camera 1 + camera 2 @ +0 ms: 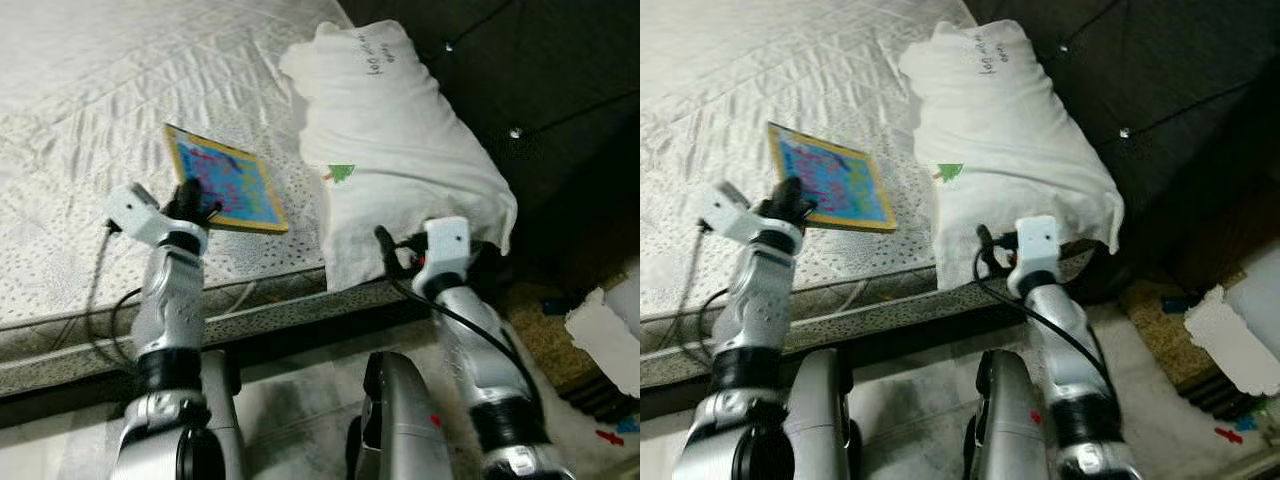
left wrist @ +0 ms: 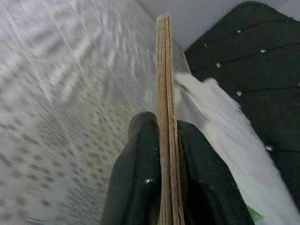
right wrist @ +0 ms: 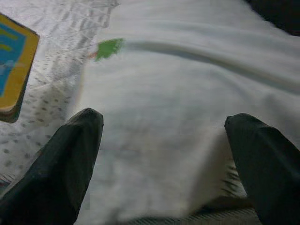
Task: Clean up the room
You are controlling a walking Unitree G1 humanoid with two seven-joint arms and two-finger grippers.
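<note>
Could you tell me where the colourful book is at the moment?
The colourful book is held up above the mattress near its front edge, left of the white pillow, with the left gripper shut on its near edge.
</note>
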